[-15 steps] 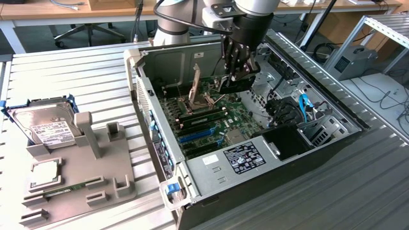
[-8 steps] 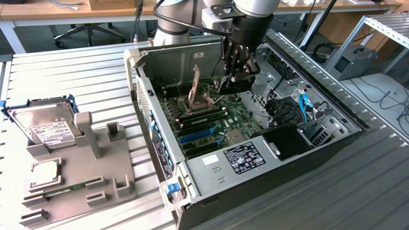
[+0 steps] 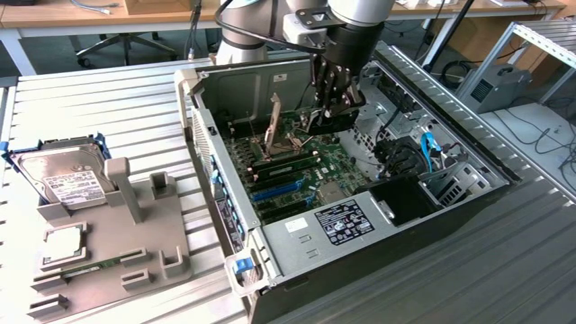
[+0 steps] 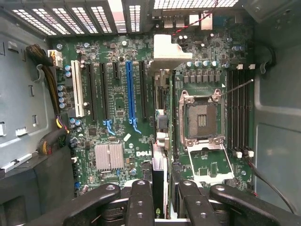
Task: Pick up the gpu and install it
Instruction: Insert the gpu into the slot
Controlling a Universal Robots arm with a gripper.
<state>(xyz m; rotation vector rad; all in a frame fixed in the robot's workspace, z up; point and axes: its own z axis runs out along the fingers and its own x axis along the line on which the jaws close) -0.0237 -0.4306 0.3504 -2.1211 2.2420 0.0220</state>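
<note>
I have the claw down inside the open computer case, hanging over the green motherboard near the upright processor-socket lever. The graphics card is in its grip: from the exterior view I can see a thin plate-like piece held on edge between the fingers, just above the board. In the wrist view the card runs edge-on from between the black fingers out over the board, with its silver end piece beyond. The claw is partly closed, pinched on that card, its fingers standing close on either side of it.

From the wrist camera the card hangs between the blue expansion slot and the open processor socket; whether it touches the board I cannot tell. The black slots beside the blue one have nothing seated in them, and a white slot sits further along. A silver heat sink sits beside the maker's lettering on the board.

Outside the case, on the desk at the exterior view's left, a grey parts holder carries a hard drive with a white label, standing tilted at its far end, a processor lying flat in a recess, and a thin memory stick near the front.
</note>
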